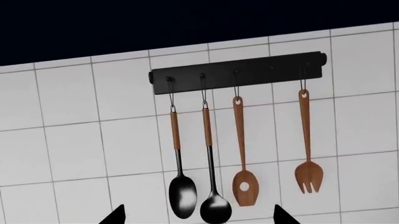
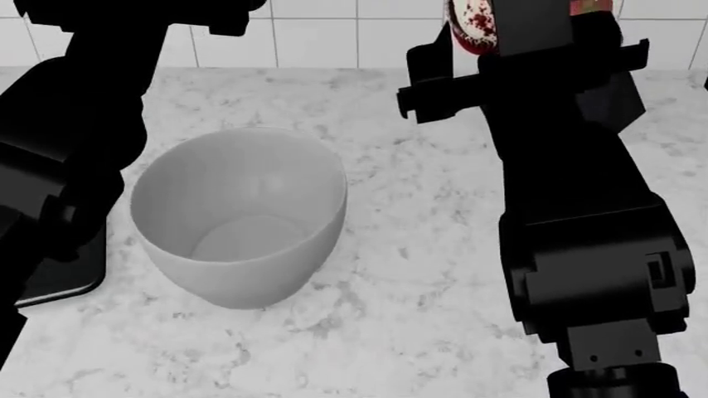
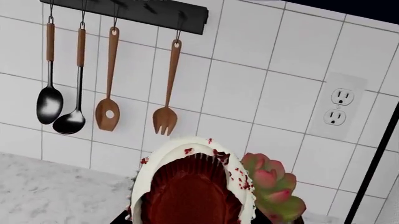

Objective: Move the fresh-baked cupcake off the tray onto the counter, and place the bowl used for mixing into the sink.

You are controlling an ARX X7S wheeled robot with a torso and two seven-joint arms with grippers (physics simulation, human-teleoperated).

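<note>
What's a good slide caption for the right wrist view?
Cupcake held before a tiled wall with hanging utensils, outlet and succulent.

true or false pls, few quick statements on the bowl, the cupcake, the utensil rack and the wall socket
1. The bowl stands upright on the counter. True.
2. The bowl holds batter. False: it looks empty.
3. The cupcake sits on the counter. False: it is up at the right gripper, off the counter.
4. Four utensils hang from the rack. True.
5. A plug is in the wall socket. False: both outlets are free.
</note>
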